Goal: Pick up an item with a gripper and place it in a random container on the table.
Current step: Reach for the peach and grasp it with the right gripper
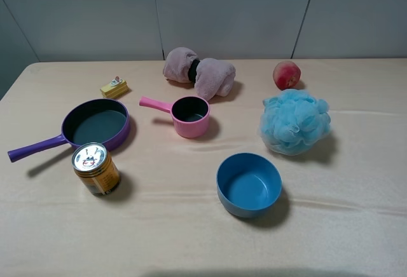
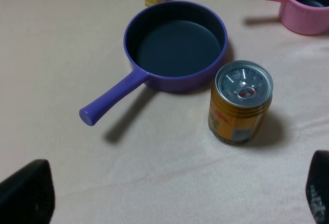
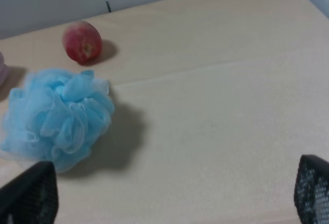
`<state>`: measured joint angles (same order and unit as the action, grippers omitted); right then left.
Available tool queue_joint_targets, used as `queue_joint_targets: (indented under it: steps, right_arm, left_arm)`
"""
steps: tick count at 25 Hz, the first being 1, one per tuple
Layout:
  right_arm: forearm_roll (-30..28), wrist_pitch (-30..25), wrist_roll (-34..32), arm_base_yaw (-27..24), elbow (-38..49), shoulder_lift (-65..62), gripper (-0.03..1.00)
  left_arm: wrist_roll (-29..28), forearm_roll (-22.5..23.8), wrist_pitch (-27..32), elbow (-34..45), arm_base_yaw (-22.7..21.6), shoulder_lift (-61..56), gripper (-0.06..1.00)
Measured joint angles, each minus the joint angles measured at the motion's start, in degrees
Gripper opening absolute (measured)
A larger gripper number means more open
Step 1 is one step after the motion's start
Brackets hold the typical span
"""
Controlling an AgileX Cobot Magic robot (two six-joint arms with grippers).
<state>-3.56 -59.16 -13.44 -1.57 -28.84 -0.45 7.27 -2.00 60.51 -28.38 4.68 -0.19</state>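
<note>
The peach [image 1: 287, 75] is sitting far back on the table [image 1: 191, 232], just behind the blue sponge [image 1: 294, 122], well apart from the pink cup [image 1: 191, 117]. L gripper [image 2: 172, 193] & R gripper [image 3: 170, 198] are both gaping wide, apparently empty; only tips showing.

Red-pink peach [image 1: 287, 74], pink cup [image 1: 190, 116], purple pan [image 1: 95, 124], blue bowl [image 1: 248, 183], pale-blue sponge [image 1: 295, 122], orange can [image 1: 96, 168], beige worktop [image 1: 172, 226].

No text can be read. The can [image 2: 239, 106] carries a red mark and fine print on its orange label, both too small to make out.
</note>
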Motion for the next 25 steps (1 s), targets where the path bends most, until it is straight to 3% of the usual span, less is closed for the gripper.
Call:
queue_joint_targets:
  steps: [25]
  right_arm:
    - [0.00, 0.00, 0.00, 0.00, 0.00, 0.00, 0.69]
  left_arm:
    - [0.00, 0.00, 0.00, 0.00, 0.00, 0.00, 0.99]
